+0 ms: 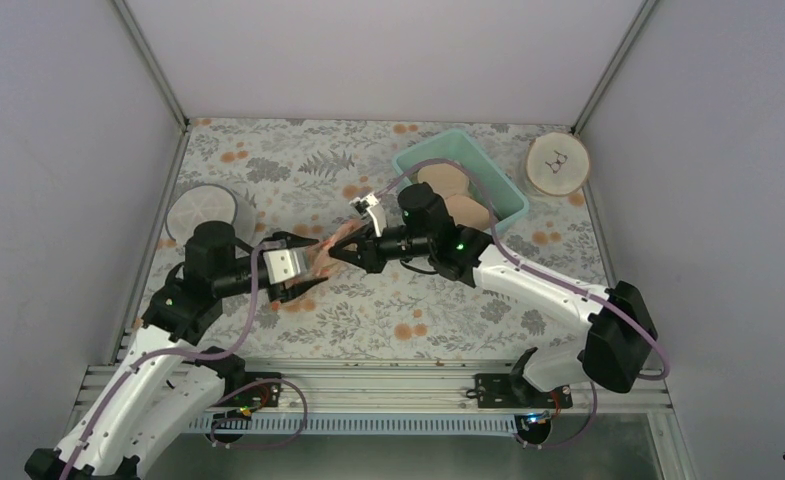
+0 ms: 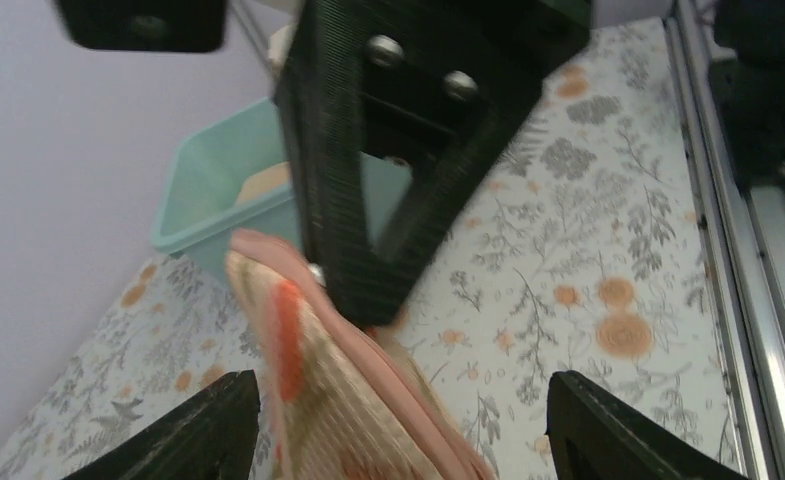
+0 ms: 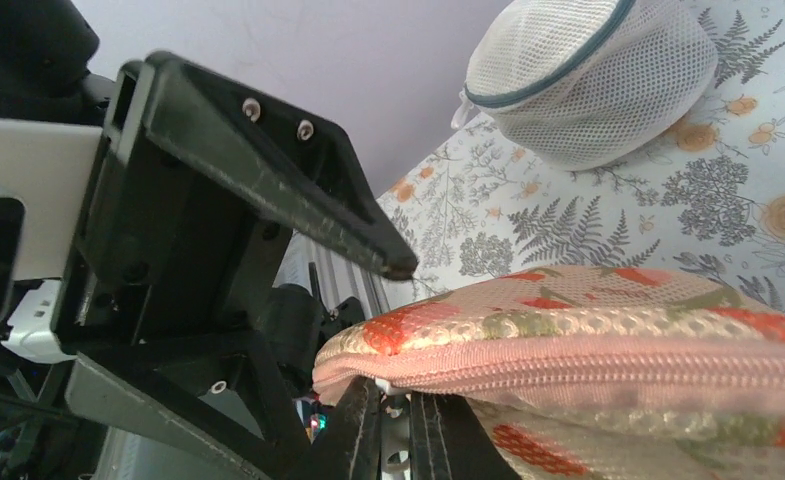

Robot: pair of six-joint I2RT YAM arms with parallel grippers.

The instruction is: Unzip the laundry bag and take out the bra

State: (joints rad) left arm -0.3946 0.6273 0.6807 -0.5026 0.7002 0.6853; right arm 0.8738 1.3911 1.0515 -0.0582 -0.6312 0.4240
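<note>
Right gripper [image 3: 398, 405]: fingers sitting together, pinching the zipper rim of the laundry bag [image 3: 608, 370]; whether they are on the pull tab, cannot tell.
Left gripper [image 1: 316, 264]: fingers standing wide apart, bag end lying between them, not being squeezed.
Laundry bag: sitting between the two grippers' tips; peach mesh, orange leaf print, ribbed pink zipper tape running along the rim.
Right wrist view: showing weave and zipper close up, plus white mesh drum [image 3: 588, 80] with a dark seam line, past the bag.
Left wrist view: showing the left fingers' gap; smooth teal bin [image 2: 208, 190] sitting behind the right gripper.
Top view: showing beige padded shapes in the bin; bag mostly being covered by both grippers.
Bag interior: not showing in any view.
</note>
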